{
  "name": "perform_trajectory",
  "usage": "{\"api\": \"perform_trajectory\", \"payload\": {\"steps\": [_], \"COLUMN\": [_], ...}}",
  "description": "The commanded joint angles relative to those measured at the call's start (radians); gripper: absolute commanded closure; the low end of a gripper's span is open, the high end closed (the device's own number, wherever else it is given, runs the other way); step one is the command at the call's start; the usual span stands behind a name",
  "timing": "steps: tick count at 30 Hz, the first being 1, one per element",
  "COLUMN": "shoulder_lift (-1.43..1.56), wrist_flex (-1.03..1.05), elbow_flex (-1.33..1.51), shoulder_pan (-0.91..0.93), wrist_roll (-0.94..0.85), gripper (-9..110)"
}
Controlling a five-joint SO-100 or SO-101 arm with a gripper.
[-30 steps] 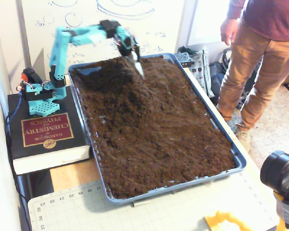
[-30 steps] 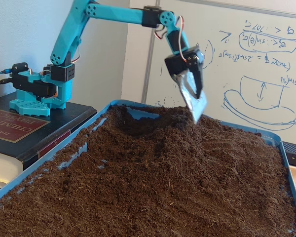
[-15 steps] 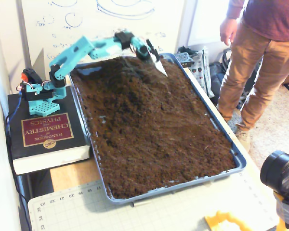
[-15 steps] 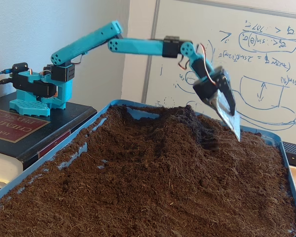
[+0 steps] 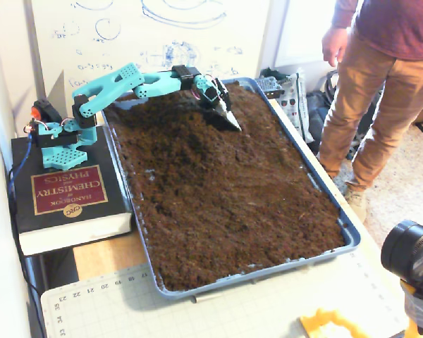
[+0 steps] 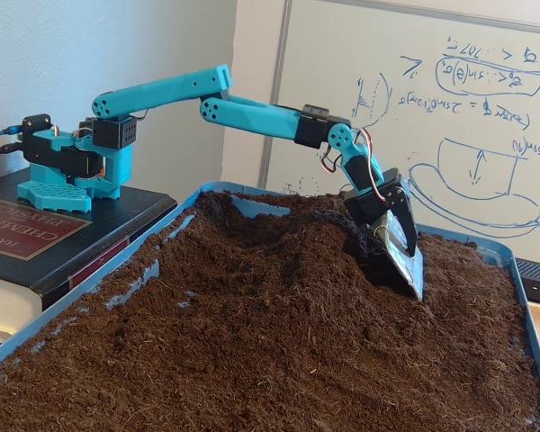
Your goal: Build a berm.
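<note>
The berm (image 6: 279, 243) stood as a rounded hump of loose dark brown soil at the far end of the tray, the end nearest the arm's base, rising above the flatter soil bed (image 5: 233, 197) that filled the rest. Such crumbly stuff would, I judged, be light in small loads but would slump and trickle down its own slopes; there was nothing to grip, so it had to be pushed or scooped from the foot of the slope upward. The gripper (image 6: 403, 261) carried a flat pale blade (image 6: 407, 259) whose lower edge was dug into the soil on the mound's right flank in the low fixed view; whether the jaws clamped this blade or it was fixed to them could not be told, nor how far apart they stood. The blue tray (image 5: 349, 236) had only a low rim, and the blade worked close to the rim on the person's side, so a hard shove that way could spill soil over. Toward the near end lay plenty of open soil to draw from. A thick book (image 5: 67, 193) bore the arm's base, and a person (image 5: 381, 84) stood just beyond the tray.
</note>
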Motion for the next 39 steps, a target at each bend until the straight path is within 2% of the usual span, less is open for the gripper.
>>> {"api": "perform_trajectory", "payload": {"steps": [1,28,34,39], "shoulder_lift": [0.017,0.463,0.577,0.672], "wrist_flex": [-0.02,-0.02,-0.021,-0.021], "elbow_flex": [-0.041,0.801,0.887,0.821], "shoulder_pan": [-0.012,-0.005,-0.003,-0.003], "wrist_roll": [-0.005,-0.008,-0.006,-0.005], "gripper": [101,101,101,101]}}
